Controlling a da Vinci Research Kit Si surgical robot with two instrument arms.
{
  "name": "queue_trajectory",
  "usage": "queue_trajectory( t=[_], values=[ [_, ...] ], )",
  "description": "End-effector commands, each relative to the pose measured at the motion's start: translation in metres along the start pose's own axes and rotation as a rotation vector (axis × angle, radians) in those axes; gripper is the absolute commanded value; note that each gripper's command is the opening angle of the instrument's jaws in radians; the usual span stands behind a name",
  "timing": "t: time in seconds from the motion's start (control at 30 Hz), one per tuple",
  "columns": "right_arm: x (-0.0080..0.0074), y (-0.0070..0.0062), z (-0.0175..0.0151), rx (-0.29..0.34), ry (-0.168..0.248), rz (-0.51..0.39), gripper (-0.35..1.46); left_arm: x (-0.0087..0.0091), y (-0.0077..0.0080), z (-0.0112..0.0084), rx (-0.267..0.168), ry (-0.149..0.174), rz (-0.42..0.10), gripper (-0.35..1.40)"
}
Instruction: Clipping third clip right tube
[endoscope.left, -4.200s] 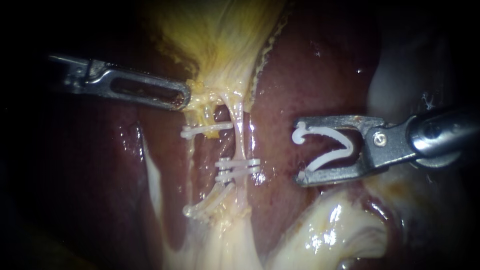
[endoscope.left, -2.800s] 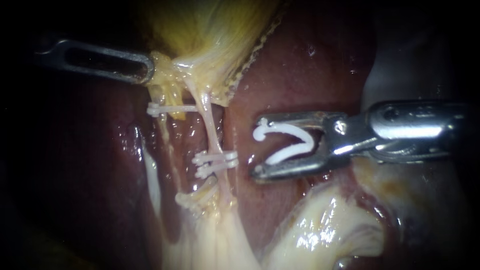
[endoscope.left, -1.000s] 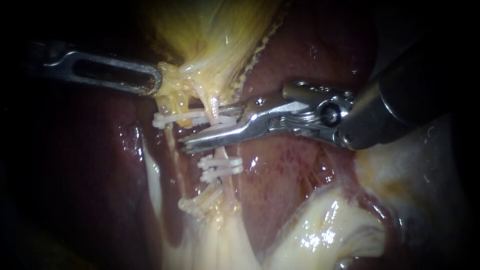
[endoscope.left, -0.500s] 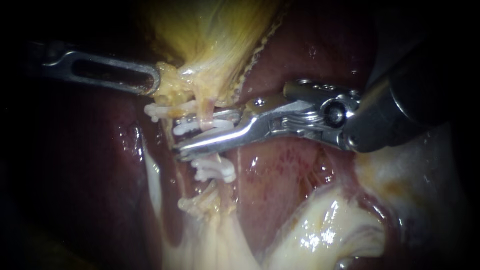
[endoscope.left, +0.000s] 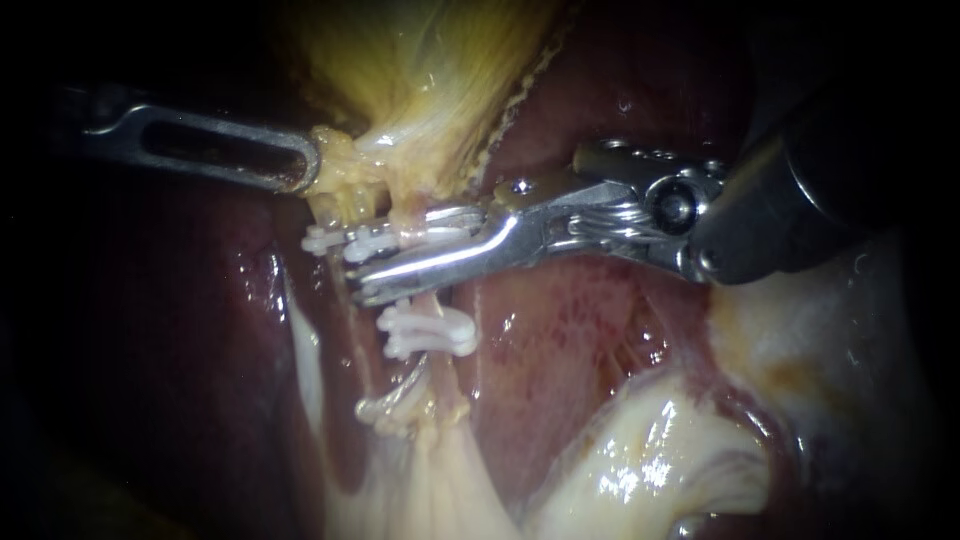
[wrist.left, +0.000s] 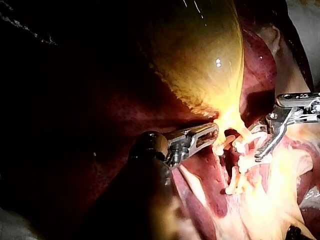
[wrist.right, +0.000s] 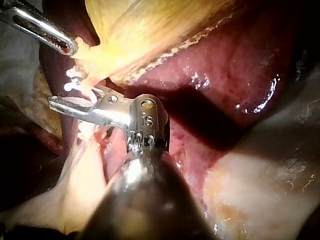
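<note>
The thin pale right tube (endoscope.left: 412, 222) runs down from the yellow gallbladder (endoscope.left: 430, 80). My right instrument (endoscope.left: 375, 262) reaches across it from the right, jaws still partly open on a white clip (endoscope.left: 385, 240) that sits around the tube. Below it, two white clips (endoscope.left: 428, 332) lie close together on the same tube. My left instrument (endoscope.left: 312, 165) comes in from the left, its slotted jaws shut on yellow tissue at the gallbladder's neck. The left wrist view shows that grip (wrist.left: 214, 134). In the right wrist view my right instrument's jaws (wrist.right: 67, 106) lie across the strand.
Another white clip (endoscope.left: 318, 240) sits on the left tube beside the held one, and one more lies lower (endoscope.left: 385, 408). Dark red liver (endoscope.left: 590, 340) surrounds the tubes. Pale glistening tissue (endoscope.left: 640, 470) lies at the lower right.
My right instrument carried an open clip leftward to the right tube, and its jaws have not yet fully closed on it around the tube. The left instrument keeps its hold on the gallbladder tissue.
</note>
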Motion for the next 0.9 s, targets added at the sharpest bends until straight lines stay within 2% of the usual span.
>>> queue_trajectory(
  t=[0.03, 0.47, 0.57, 0.9],
  values=[
    [0.0000, 0.0001, 0.0000, 0.001, -0.001, 0.006, 0.07, 0.0000, 0.0000, 0.0000, -0.001, 0.000, 0.000, -0.35],
    [-0.0001, 0.0001, 0.0000, 0.001, -0.001, 0.012, -0.23, 0.0000, 0.0000, 0.0001, -0.001, -0.001, 0.000, -0.35],
    [-0.0001, 0.0001, 0.0000, 0.001, -0.002, 0.012, -0.35, 0.0001, 0.0000, 0.0002, -0.002, -0.001, 0.000, -0.35],
    [-0.0004, 0.0001, -0.0001, 0.004, -0.001, 0.010, -0.35, 0.0001, 0.0002, 0.0003, -0.002, -0.001, 0.001, -0.35]
  ],
)
